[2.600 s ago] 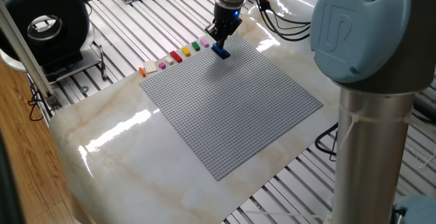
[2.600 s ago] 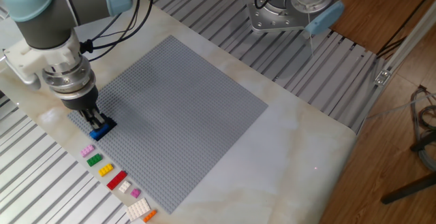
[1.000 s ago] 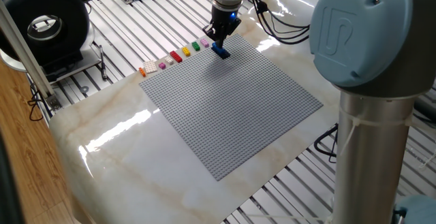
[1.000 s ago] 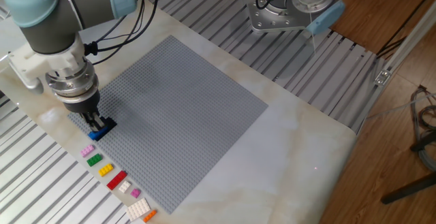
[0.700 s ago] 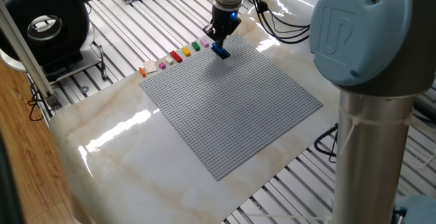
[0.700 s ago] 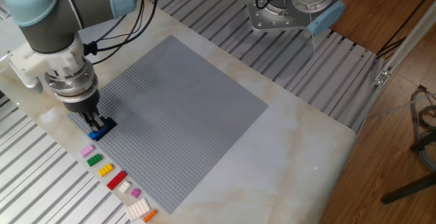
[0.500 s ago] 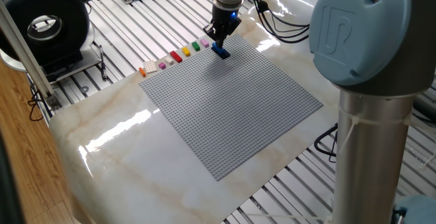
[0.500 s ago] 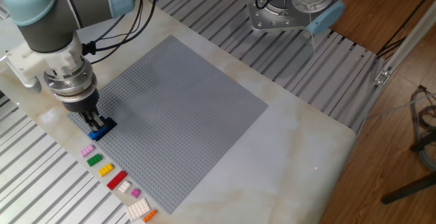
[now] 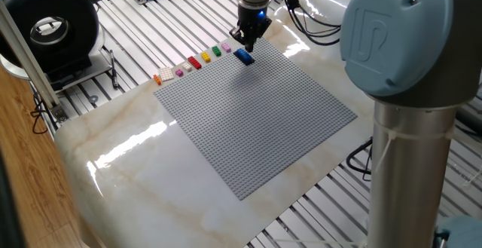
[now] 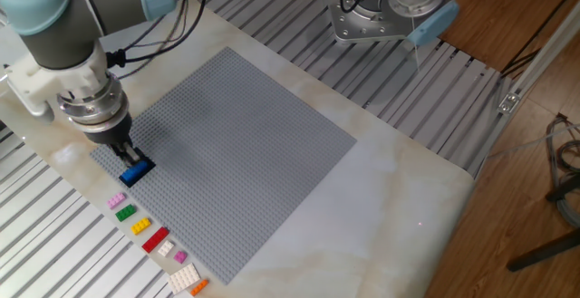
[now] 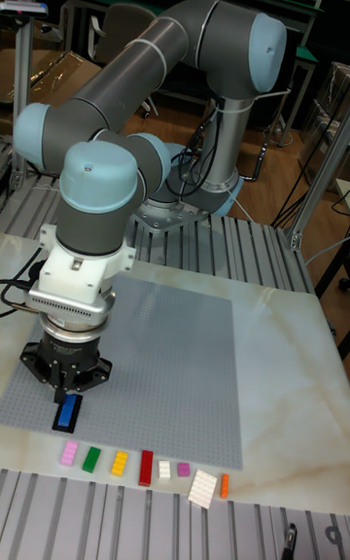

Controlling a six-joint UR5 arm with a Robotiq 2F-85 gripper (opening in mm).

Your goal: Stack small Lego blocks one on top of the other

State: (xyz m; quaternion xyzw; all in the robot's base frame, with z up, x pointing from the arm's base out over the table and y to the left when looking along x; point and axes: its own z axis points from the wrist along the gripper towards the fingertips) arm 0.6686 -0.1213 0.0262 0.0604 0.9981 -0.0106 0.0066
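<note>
- My gripper (image 10: 125,152) hangs just above the blue block (image 10: 137,172), at the baseplate (image 10: 245,153) corner nearest the row of loose bricks.
- Fingers closed, nothing between them; in the tall fixed view the tips (image 11: 68,390) sit directly over the block's far end (image 11: 68,411). Whether they touch its studs, I cannot tell.
- Blue block lies flat on the baseplate, just inside its edge, long axis running away from that edge. It looks like a blue brick seated on a darker one, though the lower layer is too small to confirm.
- Remaining small blocks sit in a line on the marble tabletop (image 10: 381,162), just off that baseplate edge: pink (image 10: 116,200), green (image 10: 125,213), yellow (image 10: 140,226), red (image 10: 155,240), then a small white piece (image 10: 166,249), a small pink piece (image 10: 179,257), a larger white plate (image 10: 184,276), and orange (image 10: 198,286) at the end.
- None of the row touches the baseplate stack; pink is nearest to it.
</note>
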